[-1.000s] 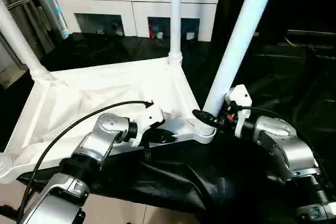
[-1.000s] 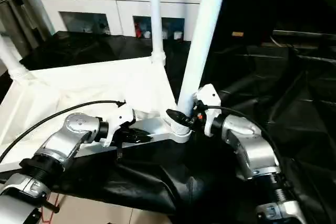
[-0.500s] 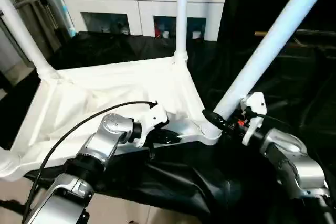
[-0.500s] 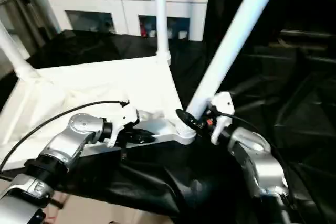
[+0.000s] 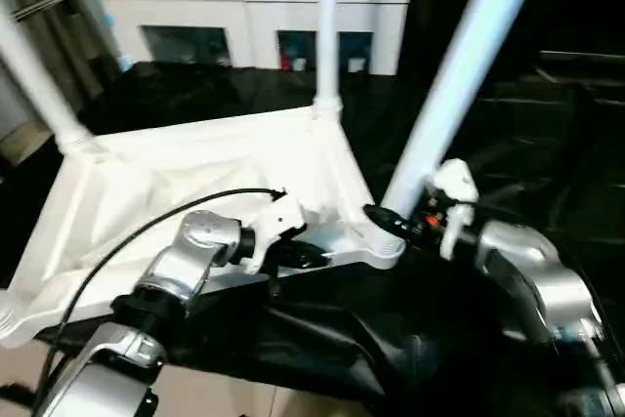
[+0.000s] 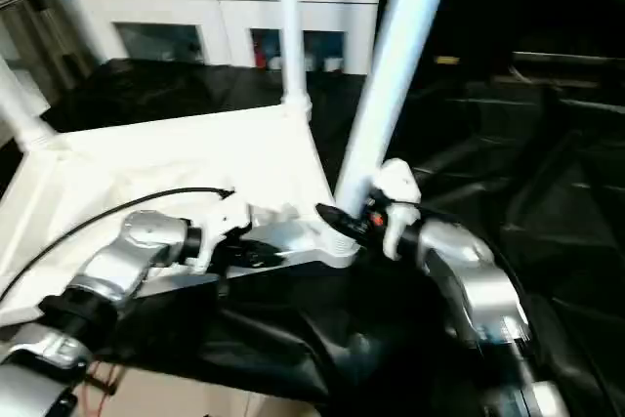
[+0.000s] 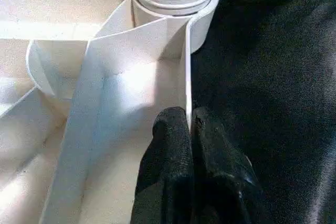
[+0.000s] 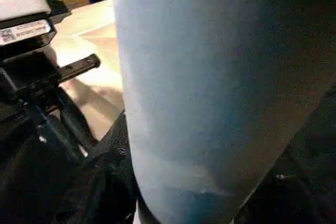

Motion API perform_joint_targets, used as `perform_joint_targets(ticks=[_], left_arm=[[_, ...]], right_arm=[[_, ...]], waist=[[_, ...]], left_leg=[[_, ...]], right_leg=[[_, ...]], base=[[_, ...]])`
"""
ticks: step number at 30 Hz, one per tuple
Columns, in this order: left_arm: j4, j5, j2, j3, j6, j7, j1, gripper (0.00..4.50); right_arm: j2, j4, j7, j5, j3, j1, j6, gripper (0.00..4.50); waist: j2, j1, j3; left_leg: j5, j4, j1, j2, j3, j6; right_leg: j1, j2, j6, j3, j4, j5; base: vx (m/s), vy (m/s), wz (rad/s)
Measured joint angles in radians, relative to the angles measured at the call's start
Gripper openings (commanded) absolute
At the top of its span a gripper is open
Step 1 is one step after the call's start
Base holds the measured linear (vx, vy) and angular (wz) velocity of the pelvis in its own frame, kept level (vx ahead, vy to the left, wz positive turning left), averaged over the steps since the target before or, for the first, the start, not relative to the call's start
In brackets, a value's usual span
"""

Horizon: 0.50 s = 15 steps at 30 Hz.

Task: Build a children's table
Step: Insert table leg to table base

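Left tool (image 7: pixel 190 129) pinched on tabletop (image 5: pixel 195 178) rim. Right tool (image 5: pixel 391 224) clamped around leg (image 5: pixel 459 65) at socket (image 5: pixel 383 246), 5 o'clock corner. Leg back toward upright after leaning to 2 o'clock; seating under way.

the tabletop (image 5: pixel 195 173) lies upside down on the sheet (image 5: pixel 322 329), legs rising from its corner sockets. behind the tabletop stands the cabinet (image 5: pixel 259 7). the far leg (image 5: pixel 326 26) rises at the tabletop's far corner, the side leg (image 5: pixel 34 75) at its left corner, the near leg (image 5: pixel 459 75) at its near right corner. the left end effector (image 7: pixel 190 129) pinches the tabletop's near rim; the right end effector (image 5: pixel 386 222) clasps the near leg just above its socket.
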Motion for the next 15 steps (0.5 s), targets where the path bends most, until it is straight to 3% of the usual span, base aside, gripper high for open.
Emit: perform_joint_targets(ticks=[11,15], left_arm=[[-0.021,-0.007,0.011,0.000,0.000,-0.025,0.014,0.00],[-0.021,-0.008,0.013,0.000,0.004,-0.014,0.015,0.00]], right_arm=[[-0.026,0.012,0.083,-0.005,0.017,-0.011,-0.011,1.88],[0.043,0.086,0.013,0.000,-0.010,-0.044,-0.028,1.88]], waist=[[-0.005,0.003,-0.003],[-0.005,-0.001,-0.003]], left_leg=[[0.000,-0.002,0.000,0.000,0.000,0.000],[0.000,-0.002,0.002,0.000,0.001,0.000]], right_leg=[[0.000,0.000,-0.004,0.000,0.000,0.001],[0.000,0.001,-0.005,0.000,0.000,0.002]], base=[[0.000,0.000,0.00],[0.000,0.000,0.00]])
